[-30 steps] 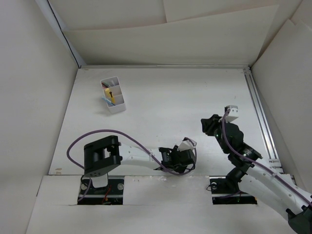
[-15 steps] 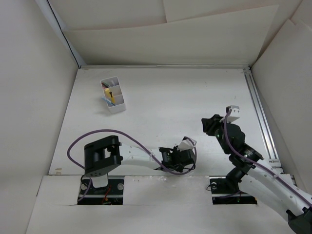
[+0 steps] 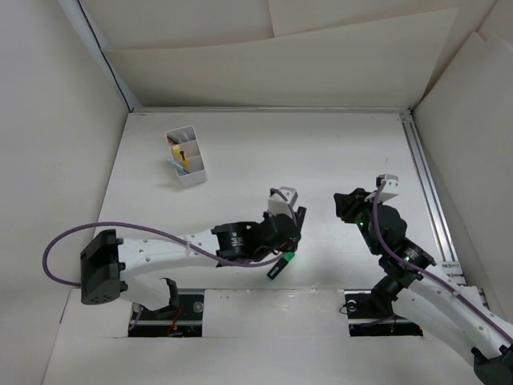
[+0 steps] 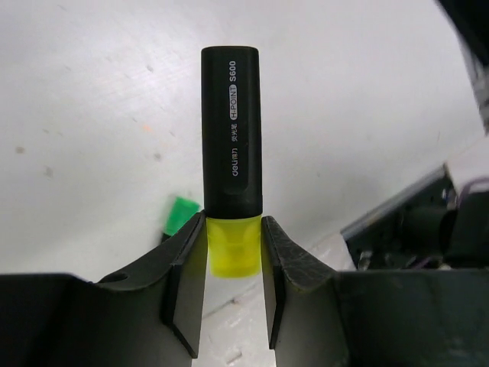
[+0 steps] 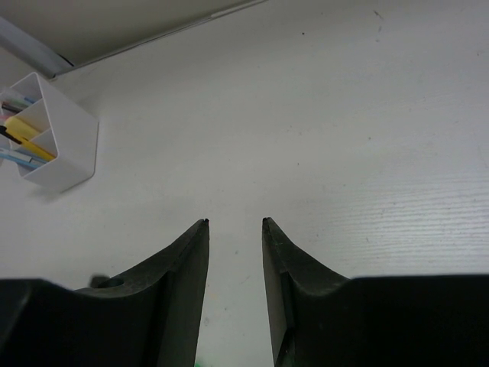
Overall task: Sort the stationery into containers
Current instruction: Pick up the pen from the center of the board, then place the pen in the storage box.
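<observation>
**Left gripper [image 4: 233, 218] holds highlighter [image 4: 231, 145]; right gripper [image 5: 235, 222] unloaded**

1. Landmark. The white three-compartment box [image 3: 193, 178] stands on the table [image 3: 321, 152] at the far left. All positions below are given from this box.

2. Left gripper. It is well apart from the box, toward the near edge and to the right. The fingers [image 4: 183, 290] are closed to a narrow gap and clamp the yellow cap of the highlighter from both sides. The black barrel projects straight out past the fingertips. The barrel does not touch the table.

3. Green piece [image 4: 182, 215]. It shows just beside one left fingertip, behind the highlighter, and is mostly hidden; it cannot be identified.

4. Right gripper. It is farther right of the box than the left gripper and faces the box. The fingers [image 5: 187, 275] stand partly apart with only bare table between them; nothing is held.

5. Box contents. A stored highlighter [image 3: 184, 157], yellow with a black end, and thin pens [image 5: 21, 158] lie inside.
</observation>
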Controlling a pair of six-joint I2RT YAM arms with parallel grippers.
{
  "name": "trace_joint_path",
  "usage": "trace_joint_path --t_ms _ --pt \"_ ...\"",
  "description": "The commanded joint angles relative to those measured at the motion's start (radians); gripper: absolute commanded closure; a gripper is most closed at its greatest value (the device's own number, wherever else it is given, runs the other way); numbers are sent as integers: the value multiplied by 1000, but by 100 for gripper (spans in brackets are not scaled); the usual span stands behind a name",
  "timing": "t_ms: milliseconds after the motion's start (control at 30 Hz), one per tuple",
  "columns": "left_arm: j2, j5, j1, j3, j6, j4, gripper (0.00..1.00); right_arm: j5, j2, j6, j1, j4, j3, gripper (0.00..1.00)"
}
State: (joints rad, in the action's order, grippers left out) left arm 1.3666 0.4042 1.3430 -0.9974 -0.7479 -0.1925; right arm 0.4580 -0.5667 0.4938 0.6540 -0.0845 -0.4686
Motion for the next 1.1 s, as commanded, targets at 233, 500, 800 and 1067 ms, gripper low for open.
trace_joint_path --t_ms 233,500,800,1067 --pt "-308 20 -471 140 -35 246 98 -19 1 2 -7 15 -25 61" --pt "-247 -532 -913 71 -126 260 98 -51 -18 -8 -16 25 -25 61" --pt "-9 -1052 -1144 173 -648 839 97 -61 -9 -8 -16 25 -25 61" --pt "-46 -958 -1229 255 -827 860 100 -61 -9 -8 -16 25 -25 61"
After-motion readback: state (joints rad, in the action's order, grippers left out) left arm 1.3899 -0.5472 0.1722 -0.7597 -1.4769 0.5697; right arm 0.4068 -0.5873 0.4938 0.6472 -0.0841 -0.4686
